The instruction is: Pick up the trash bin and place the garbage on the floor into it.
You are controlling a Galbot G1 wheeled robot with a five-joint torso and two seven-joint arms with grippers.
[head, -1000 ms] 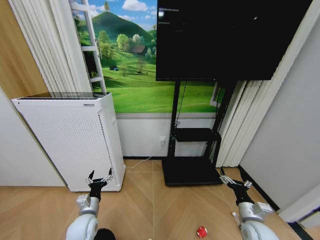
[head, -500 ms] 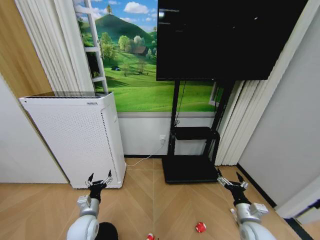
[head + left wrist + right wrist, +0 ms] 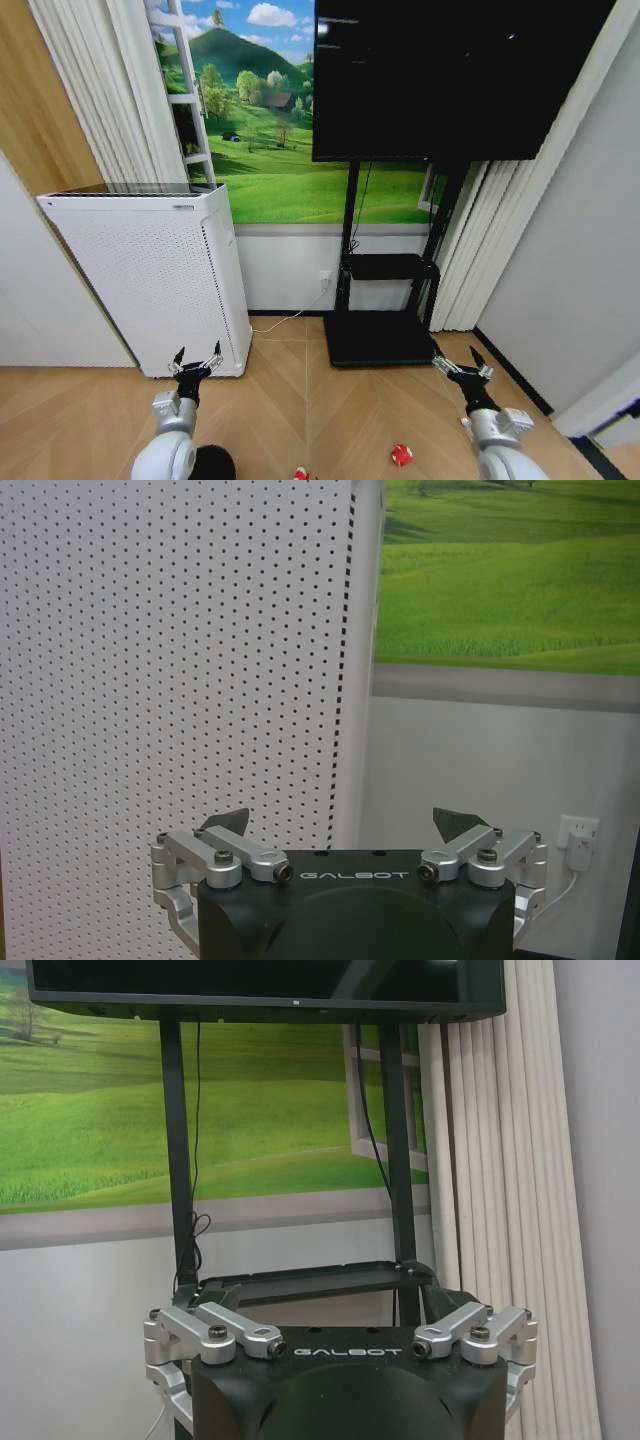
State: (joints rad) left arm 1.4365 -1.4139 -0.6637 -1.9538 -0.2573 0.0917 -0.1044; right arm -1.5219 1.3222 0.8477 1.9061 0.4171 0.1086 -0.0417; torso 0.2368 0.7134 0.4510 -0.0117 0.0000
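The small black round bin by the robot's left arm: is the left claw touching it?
Apart. In the head view the left gripper, fingers open, is raised well above the black bin.

You've got the trash bin [image 3: 212, 463], black and round, at the bottom edge on the wood floor, mostly cut off. Red scrap [image 3: 401, 455] lies well right; red-and-white scrap [image 3: 299, 473] between them.

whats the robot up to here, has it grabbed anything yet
Nothing is grabbed yet. The left gripper and right gripper are both open and empty, held low in front of the robot. The black trash bin sits on the floor by the left arm, with a red scrap and a red-and-white scrap lying nearby.
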